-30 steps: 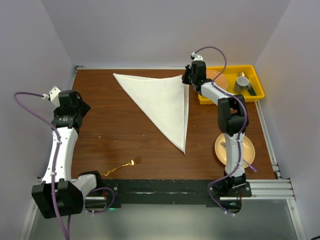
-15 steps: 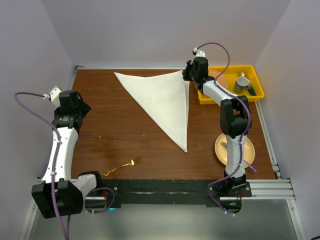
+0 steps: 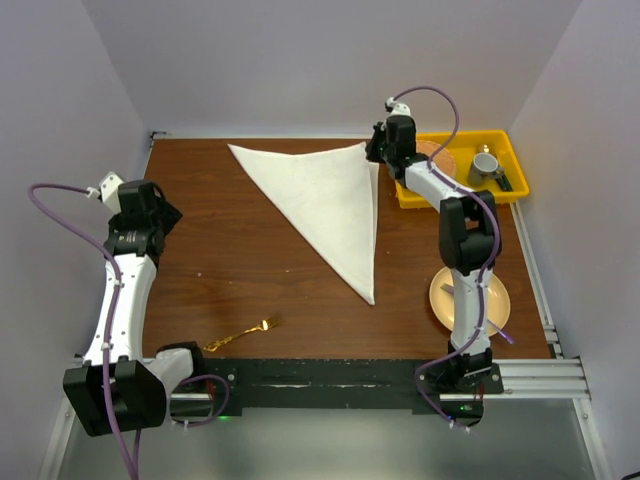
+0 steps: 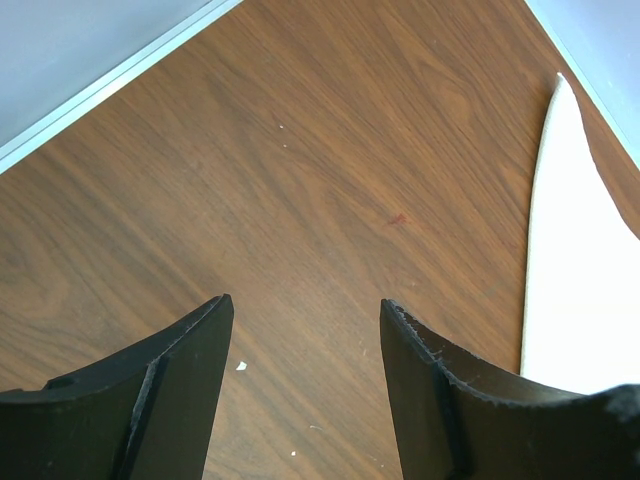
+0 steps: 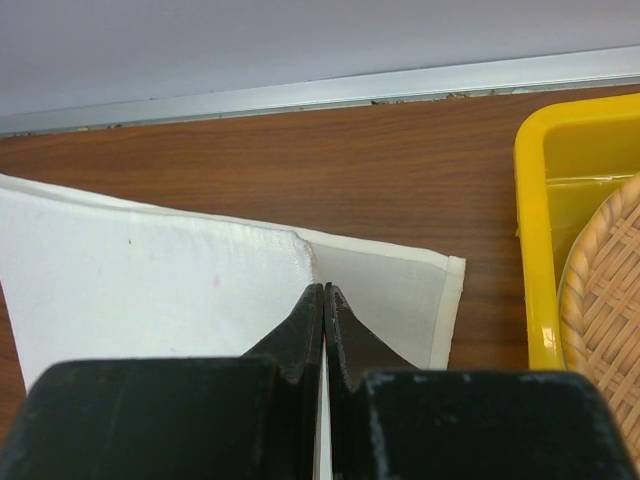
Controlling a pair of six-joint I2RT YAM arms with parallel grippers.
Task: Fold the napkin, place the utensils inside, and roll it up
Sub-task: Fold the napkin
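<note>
The napkin (image 3: 330,200) lies folded into an off-white triangle on the brown table, its long point toward the near edge. My right gripper (image 3: 376,150) is at its far right corner, shut on the napkin's upper layer (image 5: 150,290). The jaw tips (image 5: 323,288) meet at that layer's edge, and the lower layer sticks out to the right. The gold fork (image 3: 243,334) lies near the front edge, left of centre. My left gripper (image 3: 170,213) hovers open over bare wood at the left (image 4: 305,305), holding nothing. The napkin's edge (image 4: 575,290) shows at the right of its view.
A yellow tray (image 3: 470,135) at the far right holds a woven plate (image 3: 437,158) and a mug (image 3: 487,165). A cream plate (image 3: 495,300) with a purple-ended utensil (image 3: 503,335) sits at the near right. Walls close in the table's far side and both flanks.
My right gripper has risen slightly with the napkin corner, pulling the whole triangle a little toward the far edge. The left arm has not moved.
</note>
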